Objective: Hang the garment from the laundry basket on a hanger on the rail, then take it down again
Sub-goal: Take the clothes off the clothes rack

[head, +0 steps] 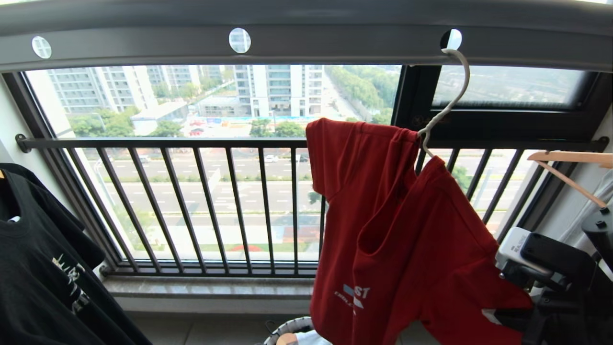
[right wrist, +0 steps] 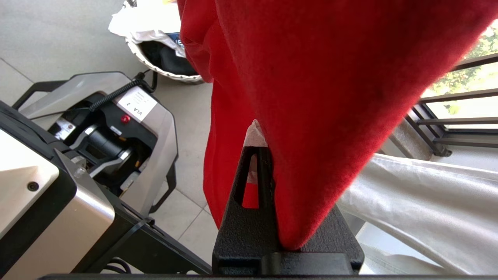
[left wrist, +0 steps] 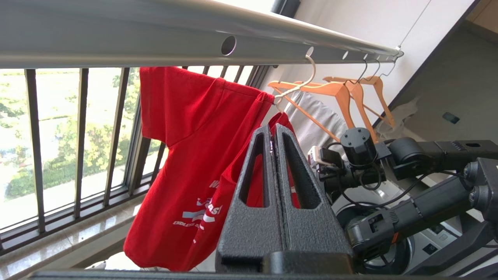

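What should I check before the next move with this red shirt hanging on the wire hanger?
1. Hook of the hanger seated in a hole of the rail: ok.
2. The garment hanging level: not ok, tilted and bunched.
3. Both shoulders seated on the hanger: cannot tell.
4. The right tool gripping the garment's sleeve: ok, shut on fabric.
5. The left tool free: ok, shut, empty, apart from the garment.
6. The laundry basket below the garment: ok, on the floor, other clothes inside.
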You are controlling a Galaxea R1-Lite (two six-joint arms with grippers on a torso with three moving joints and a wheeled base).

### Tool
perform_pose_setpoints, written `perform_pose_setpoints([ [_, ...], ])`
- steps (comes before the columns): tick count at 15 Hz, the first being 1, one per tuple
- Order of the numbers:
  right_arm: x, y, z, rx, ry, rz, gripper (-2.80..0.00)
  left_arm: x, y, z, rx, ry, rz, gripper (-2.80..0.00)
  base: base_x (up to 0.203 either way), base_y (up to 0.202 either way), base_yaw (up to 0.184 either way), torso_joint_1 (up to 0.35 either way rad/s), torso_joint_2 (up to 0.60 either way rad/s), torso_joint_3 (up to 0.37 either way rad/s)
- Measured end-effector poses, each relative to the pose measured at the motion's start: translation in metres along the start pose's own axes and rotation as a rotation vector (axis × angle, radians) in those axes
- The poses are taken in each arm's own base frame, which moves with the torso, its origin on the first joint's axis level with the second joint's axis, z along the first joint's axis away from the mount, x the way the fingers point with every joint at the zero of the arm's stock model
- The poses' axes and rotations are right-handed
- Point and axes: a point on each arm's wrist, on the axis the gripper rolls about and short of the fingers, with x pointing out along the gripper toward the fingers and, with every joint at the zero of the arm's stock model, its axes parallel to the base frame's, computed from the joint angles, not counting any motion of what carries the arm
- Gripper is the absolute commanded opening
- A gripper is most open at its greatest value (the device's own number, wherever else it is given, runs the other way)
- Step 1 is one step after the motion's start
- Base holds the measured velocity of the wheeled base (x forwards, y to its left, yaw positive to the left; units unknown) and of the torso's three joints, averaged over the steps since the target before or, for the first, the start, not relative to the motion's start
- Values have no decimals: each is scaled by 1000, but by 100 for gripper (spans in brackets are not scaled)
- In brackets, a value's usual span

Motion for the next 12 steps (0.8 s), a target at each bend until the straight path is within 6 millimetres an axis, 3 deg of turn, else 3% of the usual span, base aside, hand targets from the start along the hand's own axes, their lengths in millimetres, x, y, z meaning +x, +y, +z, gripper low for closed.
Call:
perform_pose_setpoints([
  [4, -4, -1, 2, 6, -40, -14, -280, 0, 0, 0, 0, 0, 0, -280, 0, 0, 0, 0, 0, 0],
  [5, -6, -2, 3, -2, -53, -17, 0, 0, 0, 0, 0, 0, 0, -280, 0, 0, 0, 0, 0, 0],
  [12, -15, -2, 1, -33, -87, -21, 0, 0, 0, 0, 1, 0, 0, -280, 0, 0, 0, 0, 0, 0],
])
